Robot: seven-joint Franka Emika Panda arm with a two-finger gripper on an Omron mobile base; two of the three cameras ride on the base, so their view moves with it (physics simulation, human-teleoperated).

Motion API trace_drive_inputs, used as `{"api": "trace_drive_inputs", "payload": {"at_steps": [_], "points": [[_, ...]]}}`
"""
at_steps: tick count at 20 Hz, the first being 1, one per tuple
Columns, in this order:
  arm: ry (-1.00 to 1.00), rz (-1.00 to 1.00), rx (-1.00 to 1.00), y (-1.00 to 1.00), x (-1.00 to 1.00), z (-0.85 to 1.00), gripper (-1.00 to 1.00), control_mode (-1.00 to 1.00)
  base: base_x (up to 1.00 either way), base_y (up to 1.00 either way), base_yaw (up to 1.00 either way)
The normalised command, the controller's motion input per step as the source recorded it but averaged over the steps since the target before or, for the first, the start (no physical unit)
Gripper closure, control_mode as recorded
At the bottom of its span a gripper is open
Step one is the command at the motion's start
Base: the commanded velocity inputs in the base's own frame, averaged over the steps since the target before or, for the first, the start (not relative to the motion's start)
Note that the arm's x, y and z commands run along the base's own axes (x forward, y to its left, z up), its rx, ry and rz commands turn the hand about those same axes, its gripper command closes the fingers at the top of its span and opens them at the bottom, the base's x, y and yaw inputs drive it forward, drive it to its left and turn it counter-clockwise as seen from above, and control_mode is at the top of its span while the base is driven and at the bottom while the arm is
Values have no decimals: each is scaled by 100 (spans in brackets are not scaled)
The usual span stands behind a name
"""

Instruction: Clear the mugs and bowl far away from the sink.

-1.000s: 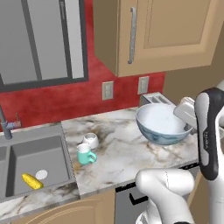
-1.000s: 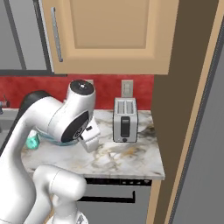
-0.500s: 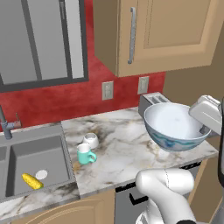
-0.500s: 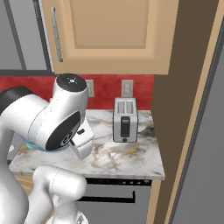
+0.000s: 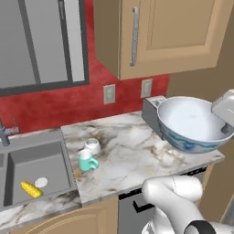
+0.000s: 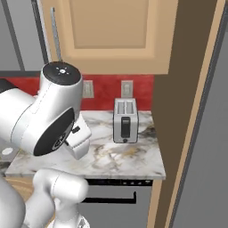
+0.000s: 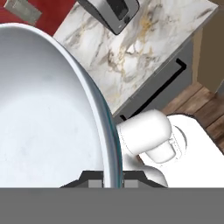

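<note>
The wide round bowl, white inside with a pale blue patterned outside, hangs lifted at the right of the left base view, above the far right end of the marbled counter and in front of the silver toaster. The gripper has its jaws clamped thin on the bowl's rim, which runs up between the two dark tips at the bottom of the hand view. The small teal-green mug and the squat white mug stand close together on the counter left of centre, just beside the dark grey sink, where a yellow corn cob lies.

The step in hand appears to be carrying the bowl away from the sink for setting down. A rim pinch on so wide a bowl is likely to let it swing, so the arm would do well to move slowly, keep the bowl level, and lower it until the foot rests on bare counter near the right edge, clear of the toaster, before parting the jaws. Both mugs are not yet moved.
</note>
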Motion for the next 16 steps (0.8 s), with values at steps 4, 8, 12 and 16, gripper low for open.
{"api": "trace_drive_inputs", "payload": {"at_steps": [4, 8, 12, 16], "points": [[0, 0, 0, 0, 0, 0, 100, 100, -2, -13, -78], [0, 0, 0, 0, 0, 0, 100, 100, 0, 0, -100], [0, 0, 0, 0, 0, 0, 100, 100, 0, 0, -100], [0, 0, 0, 0, 0, 0, 100, 100, 0, 0, -100]]}}
